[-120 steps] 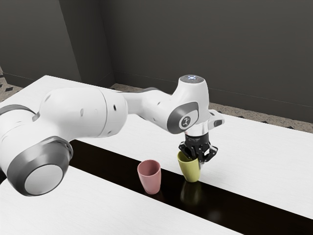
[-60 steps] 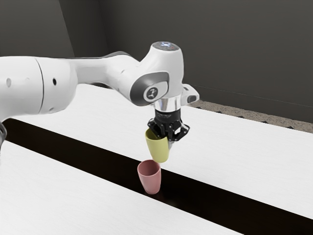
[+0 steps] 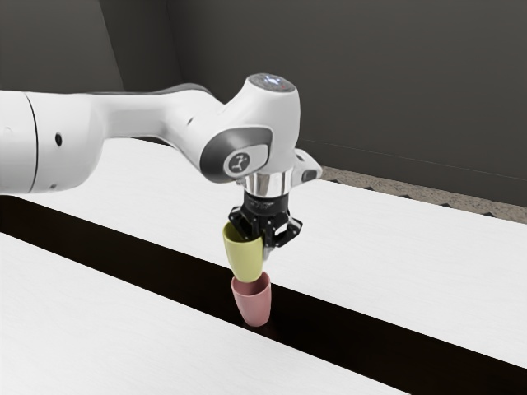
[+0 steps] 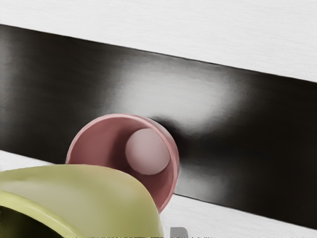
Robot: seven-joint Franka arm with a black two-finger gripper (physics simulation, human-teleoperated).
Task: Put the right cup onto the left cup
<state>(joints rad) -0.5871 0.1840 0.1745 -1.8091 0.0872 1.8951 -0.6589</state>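
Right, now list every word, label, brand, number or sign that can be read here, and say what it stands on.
No word, brand or number is readable.
Round badge on my arm: a small mark, too small to read.
Cap on top of my arm: small bluish marks, too small to read.
Yellow-green cup: no lettering on the sides that show.
Pink cup: none on the sides that show.

Table [image 3: 412,239]: white, faintly grained top | dark strip [image 3: 387,325]: glossy, straight-edged, running lengthwise across the white, with white surface along both sides; pale reflections on it in the wrist view | pink cup [image 3: 254,308]: on the dark strip, standing on its narrower base, wide mouth up, round inner bottom visible
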